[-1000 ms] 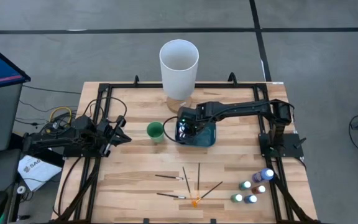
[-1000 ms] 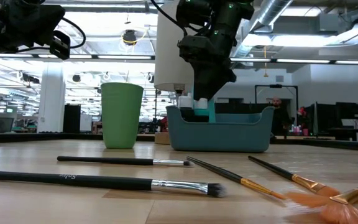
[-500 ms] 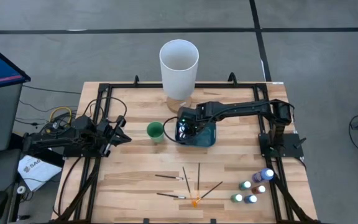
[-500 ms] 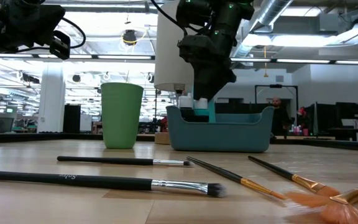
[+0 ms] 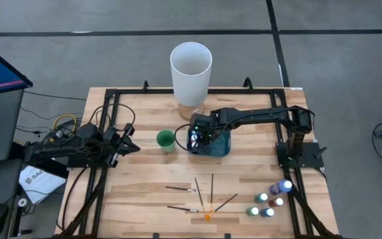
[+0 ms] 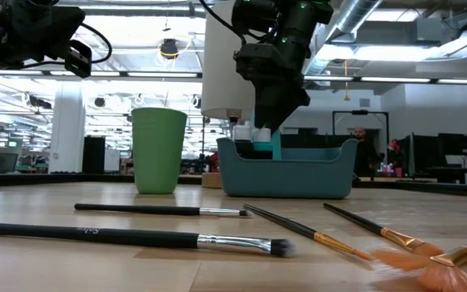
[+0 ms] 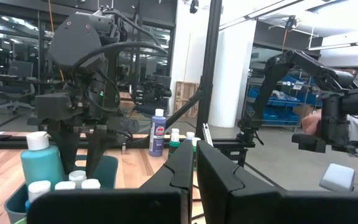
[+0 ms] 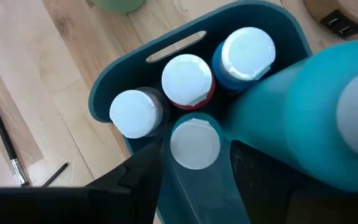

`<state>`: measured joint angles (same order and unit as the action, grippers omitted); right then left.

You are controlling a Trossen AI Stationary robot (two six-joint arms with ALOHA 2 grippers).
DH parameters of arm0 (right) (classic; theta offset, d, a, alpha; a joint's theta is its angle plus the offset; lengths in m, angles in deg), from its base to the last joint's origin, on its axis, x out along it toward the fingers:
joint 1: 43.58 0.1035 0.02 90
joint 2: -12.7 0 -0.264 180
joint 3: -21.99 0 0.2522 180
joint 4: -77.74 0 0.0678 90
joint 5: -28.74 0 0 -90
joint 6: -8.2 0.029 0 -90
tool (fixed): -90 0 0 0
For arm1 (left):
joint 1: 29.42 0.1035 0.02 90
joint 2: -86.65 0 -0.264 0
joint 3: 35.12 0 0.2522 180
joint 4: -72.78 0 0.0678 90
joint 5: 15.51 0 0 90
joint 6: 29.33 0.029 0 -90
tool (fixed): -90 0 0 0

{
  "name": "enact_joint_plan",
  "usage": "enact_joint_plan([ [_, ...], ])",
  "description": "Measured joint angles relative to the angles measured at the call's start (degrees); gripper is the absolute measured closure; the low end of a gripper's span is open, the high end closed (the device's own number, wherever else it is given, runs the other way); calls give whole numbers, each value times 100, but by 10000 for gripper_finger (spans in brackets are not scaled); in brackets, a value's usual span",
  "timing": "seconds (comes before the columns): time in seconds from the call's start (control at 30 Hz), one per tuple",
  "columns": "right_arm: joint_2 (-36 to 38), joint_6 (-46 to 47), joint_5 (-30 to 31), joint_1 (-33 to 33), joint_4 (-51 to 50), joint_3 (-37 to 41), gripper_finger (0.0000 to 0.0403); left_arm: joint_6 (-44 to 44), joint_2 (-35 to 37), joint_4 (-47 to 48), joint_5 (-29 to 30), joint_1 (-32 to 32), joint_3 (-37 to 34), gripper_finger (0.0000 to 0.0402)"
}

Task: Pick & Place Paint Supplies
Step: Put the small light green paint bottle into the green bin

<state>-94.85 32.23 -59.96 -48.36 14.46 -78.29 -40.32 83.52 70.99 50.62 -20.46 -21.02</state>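
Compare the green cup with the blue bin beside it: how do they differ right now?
Shape: the green cup is a tall round tumbler; the blue bin is low and wide, with handle slots.
Contents: the green cup looks empty from above; the blue bin holds capped paint bottles.
Robot: the right gripper hangs over the blue bin, open around a bottle; nothing is at the green cup.
Both stand upright on the table.

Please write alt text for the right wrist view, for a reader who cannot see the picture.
The right gripper hangs over a blue bin on a wooden table, its jaws apart around a small white-capped bottle. Three more white-capped bottles stand in the bin beside a large teal bottle; a thin dark brush lies on the table.
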Motion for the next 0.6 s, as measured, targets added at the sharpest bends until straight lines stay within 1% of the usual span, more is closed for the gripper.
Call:
enact_joint_plan([
  [0.13,-2,1,1,0,-337,-102,228,0,0,0,1,0,0,394],
  [0.37,-2,0,2,0,-606,-321,229,0,0,-9,1,1,0,394],
  [0.53,-2,117,7,58,-1155,-441,230,0,0,-21,1,0,0,394],
  [0.6,-2,273,13,112,-1543,-461,230,1,0,-39,1,1,0,394],
])
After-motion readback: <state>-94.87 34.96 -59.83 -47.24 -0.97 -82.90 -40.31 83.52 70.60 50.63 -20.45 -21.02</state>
